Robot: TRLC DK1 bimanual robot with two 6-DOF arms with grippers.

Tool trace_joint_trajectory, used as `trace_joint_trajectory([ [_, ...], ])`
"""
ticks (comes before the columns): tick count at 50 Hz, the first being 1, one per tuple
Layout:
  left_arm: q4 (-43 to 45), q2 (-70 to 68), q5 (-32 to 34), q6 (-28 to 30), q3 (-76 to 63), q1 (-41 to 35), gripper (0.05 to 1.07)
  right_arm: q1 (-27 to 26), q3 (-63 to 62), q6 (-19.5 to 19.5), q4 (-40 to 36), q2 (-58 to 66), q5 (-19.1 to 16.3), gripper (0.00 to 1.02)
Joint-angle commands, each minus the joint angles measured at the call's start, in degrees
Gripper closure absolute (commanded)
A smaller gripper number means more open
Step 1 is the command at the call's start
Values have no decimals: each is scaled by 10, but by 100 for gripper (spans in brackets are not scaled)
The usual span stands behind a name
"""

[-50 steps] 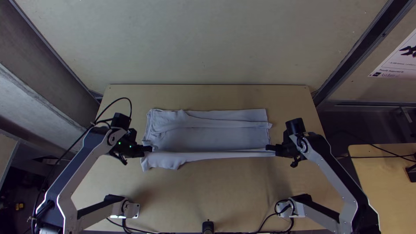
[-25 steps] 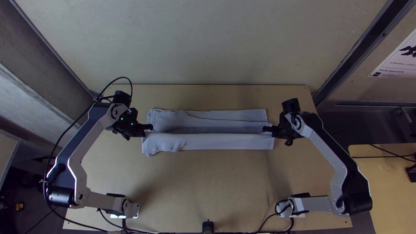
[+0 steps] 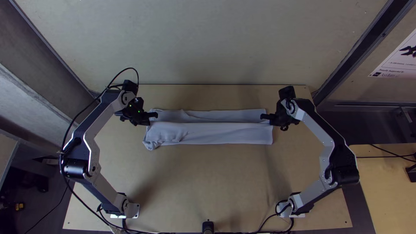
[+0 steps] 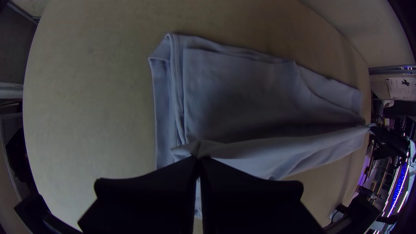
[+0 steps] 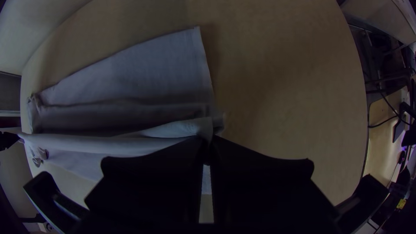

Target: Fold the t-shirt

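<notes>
Your black left hand (image 3: 154,115) and black right hand (image 3: 264,116) both pinch that grey cloth tee (image 3: 216,134), black cable (image 3: 130,68) looped beside your left arm (image 3: 90,149).

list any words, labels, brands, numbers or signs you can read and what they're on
white poster at the top view's right edge: printed lines, too small to read
t-shirt: no print visible
Nothing else carries text that I can read.

My left arm (image 3: 97,117) and right arm (image 3: 320,132) bow outward; left pincer (image 3: 154,115) and right pincer (image 3: 263,116) face each other, both closed.
</notes>
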Motion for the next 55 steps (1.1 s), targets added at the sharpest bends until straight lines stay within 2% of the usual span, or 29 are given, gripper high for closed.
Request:
trace_joint_trajectory([
  [1, -2, 31, -12, 10, 40, 5, 104, -12, 32, -12, 5, 35, 15, 99],
  [19, -2, 168, -36, 32, 178, 2, 104, -9, 71, -16, 36, 102, 15, 99],
  [29, 11, 213, -39, 31, 173, -4, 104, -4, 68, -11, 62, 125, 15, 98],
  [34, 26, 213, -38, 30, 149, -9, 103, -3, 64, -6, 70, 135, 15, 94],
  [35, 30, 212, -38, 29, 143, -9, 99, -3, 63, -5, 72, 137, 15, 93],
  [36, 31, 212, -38, 29, 140, -10, 90, -2, 62, -5, 72, 139, 15, 90],
  [37, 32, 212, -38, 28, 136, -11, 76, -2, 62, -4, 72, 140, 15, 85],
  [38, 32, 212, -37, 27, 134, -11, 57, -3, 62, -1, 72, 143, 15, 79],
  [40, 31, 211, -31, 24, 128, -11, 12, -4, 59, 3, 72, 145, 15, 67],
  [41, 31, 209, -29, 23, 126, -11, 8, -6, 58, 3, 72, 145, 15, 60],
  [43, 32, 202, -20, 21, 119, -12, 10, -7, 59, 0, 72, 143, 16, 43],
  [47, 40, 179, -4, 12, 105, -11, 10, -15, 55, -2, 67, 128, 16, 17],
  [53, 44, 126, 38, 2, 86, 1, 10, -30, 47, -2, 68, 88, 16, 6],
  [55, 45, 106, 52, 1, 79, 6, 10, -35, 45, 0, 67, 71, 16, 6],
])
